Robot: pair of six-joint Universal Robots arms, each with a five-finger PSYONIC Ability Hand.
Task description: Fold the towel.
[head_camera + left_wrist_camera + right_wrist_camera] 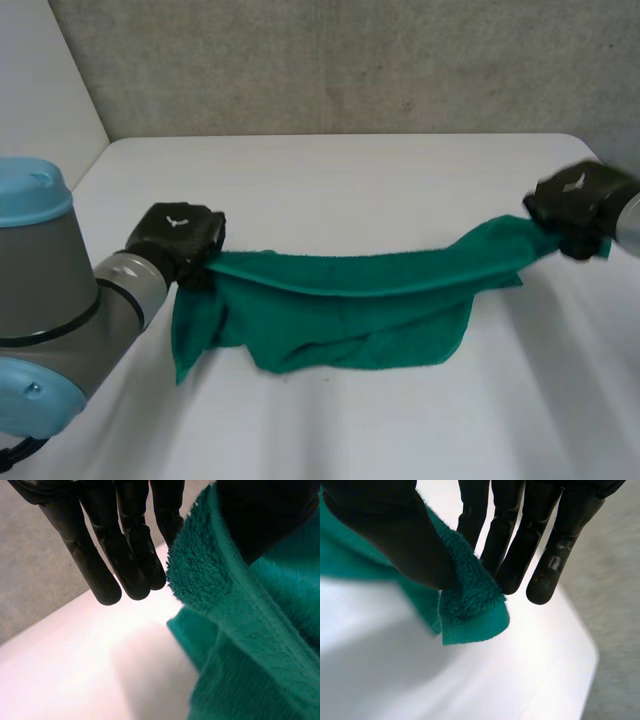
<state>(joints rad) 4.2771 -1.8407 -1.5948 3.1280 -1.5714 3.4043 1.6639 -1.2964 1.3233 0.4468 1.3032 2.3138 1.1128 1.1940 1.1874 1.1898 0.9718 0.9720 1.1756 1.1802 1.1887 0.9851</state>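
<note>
Head view shows the green towel (350,310) stretched side to side over the white table (330,180), its middle sagging onto it; left hand (178,240) pinches its left end; right hand (575,205) pinches the right corner.

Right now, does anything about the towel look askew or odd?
Yes: the towel is strung between the left hand and the right hand, each pinching one end. Its middle sags onto the table in a bunched, uneven heap rather than lying flat. No damage shows.
</note>
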